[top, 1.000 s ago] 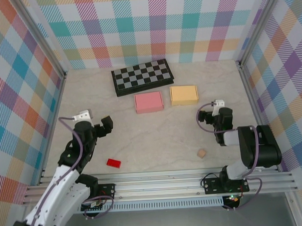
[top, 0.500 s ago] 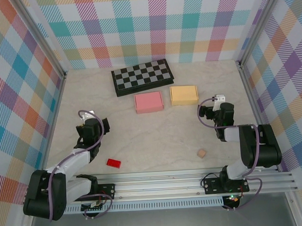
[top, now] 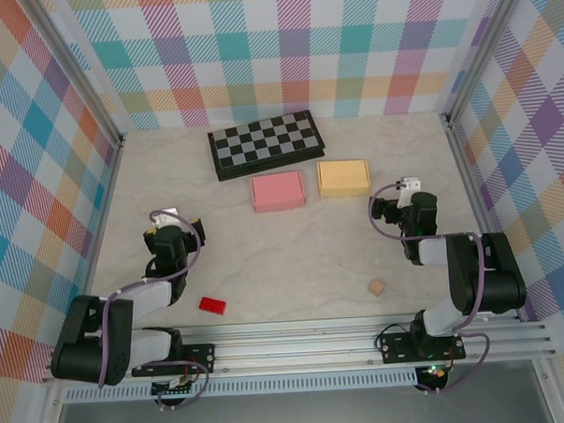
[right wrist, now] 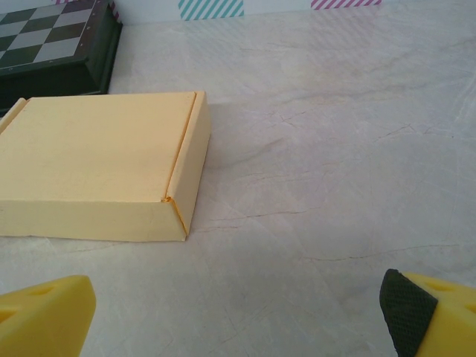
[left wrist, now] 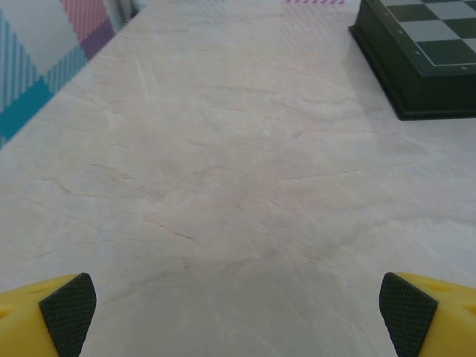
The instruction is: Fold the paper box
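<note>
Left end effector (top: 175, 235) and right end effector (top: 403, 206) are sitting low over the table (top: 312, 257), fingers spread wide and gripping nothing. Each arm is folding back on itself, its wrist aiming toward the far wall. Ahead and to the left of the right end effector, the yellow paper box (top: 343, 178) is lying flat and closed, its long axis running left to right across the table. Just beside it, the pink paper box (top: 277, 191) is lying the same way, in front of a chessboard (top: 265, 144).
</note>
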You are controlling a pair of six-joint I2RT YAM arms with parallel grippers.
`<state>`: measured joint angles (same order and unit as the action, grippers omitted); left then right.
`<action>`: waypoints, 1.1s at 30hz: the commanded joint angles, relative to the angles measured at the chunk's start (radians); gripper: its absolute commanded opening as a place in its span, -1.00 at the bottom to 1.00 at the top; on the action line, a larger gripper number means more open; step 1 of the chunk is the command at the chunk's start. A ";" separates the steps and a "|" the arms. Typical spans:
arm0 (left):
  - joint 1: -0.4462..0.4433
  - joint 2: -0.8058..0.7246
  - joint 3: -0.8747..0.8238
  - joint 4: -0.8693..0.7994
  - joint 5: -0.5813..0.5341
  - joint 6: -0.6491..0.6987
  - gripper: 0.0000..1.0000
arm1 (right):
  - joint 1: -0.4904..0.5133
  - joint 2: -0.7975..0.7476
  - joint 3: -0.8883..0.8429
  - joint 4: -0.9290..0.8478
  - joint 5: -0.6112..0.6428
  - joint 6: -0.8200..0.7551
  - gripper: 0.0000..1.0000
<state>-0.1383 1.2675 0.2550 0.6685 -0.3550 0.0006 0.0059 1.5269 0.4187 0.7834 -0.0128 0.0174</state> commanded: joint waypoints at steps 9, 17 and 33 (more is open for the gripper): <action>0.015 0.282 0.012 0.403 0.056 0.011 1.00 | -0.006 -0.002 0.006 -0.001 -0.026 -0.006 1.00; 0.055 0.299 0.120 0.232 0.182 0.007 1.00 | -0.006 -0.002 0.008 -0.004 -0.027 -0.007 1.00; 0.044 0.300 0.154 0.160 0.179 0.026 1.00 | -0.006 -0.002 0.008 -0.004 -0.027 -0.008 1.00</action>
<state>-0.0830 1.5642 0.4026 0.8284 -0.1684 0.0162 0.0059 1.5269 0.4187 0.7818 -0.0204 0.0174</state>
